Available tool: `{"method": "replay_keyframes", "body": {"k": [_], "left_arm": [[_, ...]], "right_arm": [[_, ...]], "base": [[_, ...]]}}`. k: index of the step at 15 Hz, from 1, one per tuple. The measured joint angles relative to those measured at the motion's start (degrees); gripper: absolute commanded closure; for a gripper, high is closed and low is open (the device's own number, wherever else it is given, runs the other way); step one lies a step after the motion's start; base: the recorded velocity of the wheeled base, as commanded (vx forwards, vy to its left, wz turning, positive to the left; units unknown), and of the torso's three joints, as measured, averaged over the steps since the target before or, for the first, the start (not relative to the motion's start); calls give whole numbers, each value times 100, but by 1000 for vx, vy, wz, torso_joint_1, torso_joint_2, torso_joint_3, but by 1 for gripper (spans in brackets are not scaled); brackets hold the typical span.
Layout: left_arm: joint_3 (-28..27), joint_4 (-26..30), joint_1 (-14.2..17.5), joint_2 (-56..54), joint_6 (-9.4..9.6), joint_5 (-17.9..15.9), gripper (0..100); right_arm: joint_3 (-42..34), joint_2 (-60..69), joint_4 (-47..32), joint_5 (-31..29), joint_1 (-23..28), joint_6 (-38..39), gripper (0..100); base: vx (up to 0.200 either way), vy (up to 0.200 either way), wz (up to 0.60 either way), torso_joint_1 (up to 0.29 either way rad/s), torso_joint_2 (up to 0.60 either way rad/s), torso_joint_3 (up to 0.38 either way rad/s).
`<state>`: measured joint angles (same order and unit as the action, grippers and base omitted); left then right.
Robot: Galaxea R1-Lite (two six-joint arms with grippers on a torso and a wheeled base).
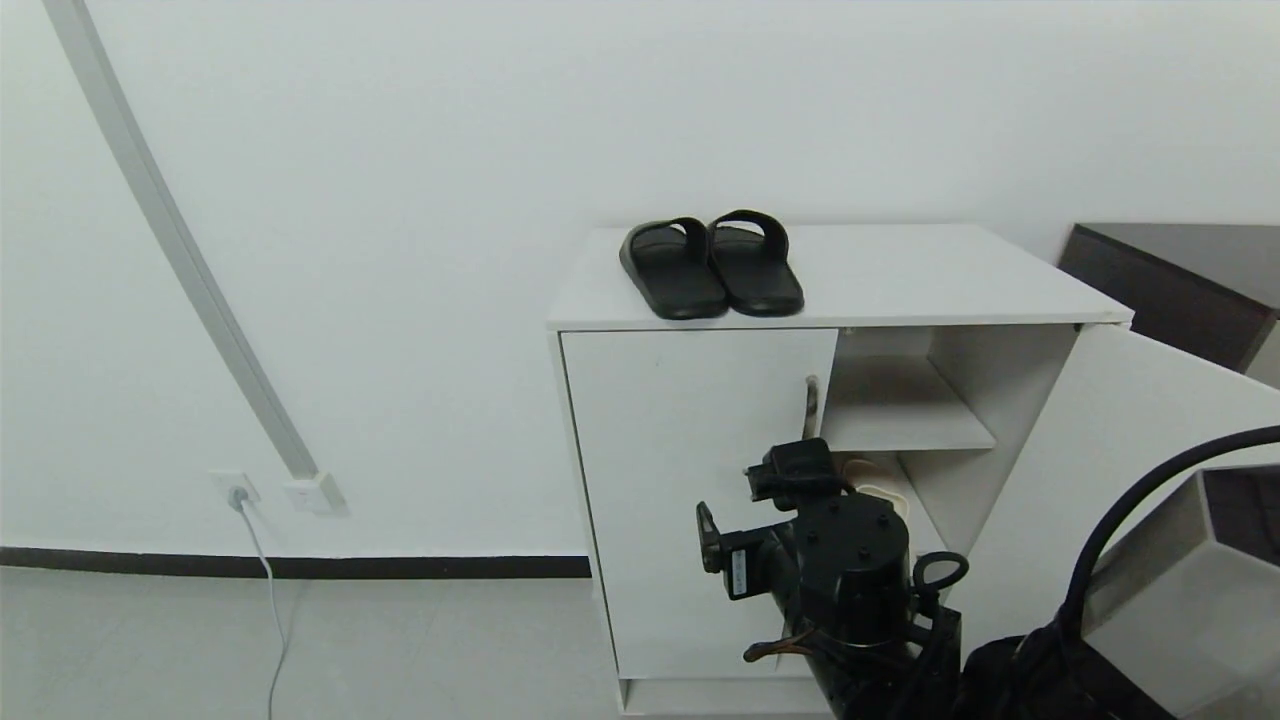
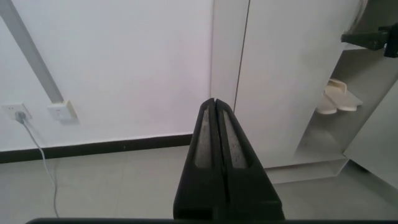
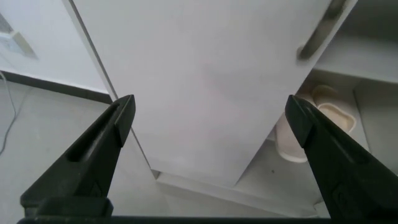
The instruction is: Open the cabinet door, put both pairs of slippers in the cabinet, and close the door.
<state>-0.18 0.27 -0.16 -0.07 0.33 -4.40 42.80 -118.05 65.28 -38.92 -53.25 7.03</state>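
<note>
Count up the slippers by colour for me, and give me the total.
Black slippers: 2, side by side on top of the cabinet
Cream slippers: 2, on a shelf inside the open side of the cabinet
Total: 4

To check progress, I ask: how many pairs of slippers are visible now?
2. The black pair lies on top of the cabinet; the cream pair sits inside it, below the upper shelf. More may be hidden behind the closed door.
</note>
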Motion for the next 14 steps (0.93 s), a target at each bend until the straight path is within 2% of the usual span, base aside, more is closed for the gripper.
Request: {"method": "replay_keyframes", "body": {"k": [14], "left_arm": [[0,0,0,0,2,0,100]], "right_arm": [[35,2,9,0,2,-17,0]], "base": [[0,0,0,227,-546,-322]]}}
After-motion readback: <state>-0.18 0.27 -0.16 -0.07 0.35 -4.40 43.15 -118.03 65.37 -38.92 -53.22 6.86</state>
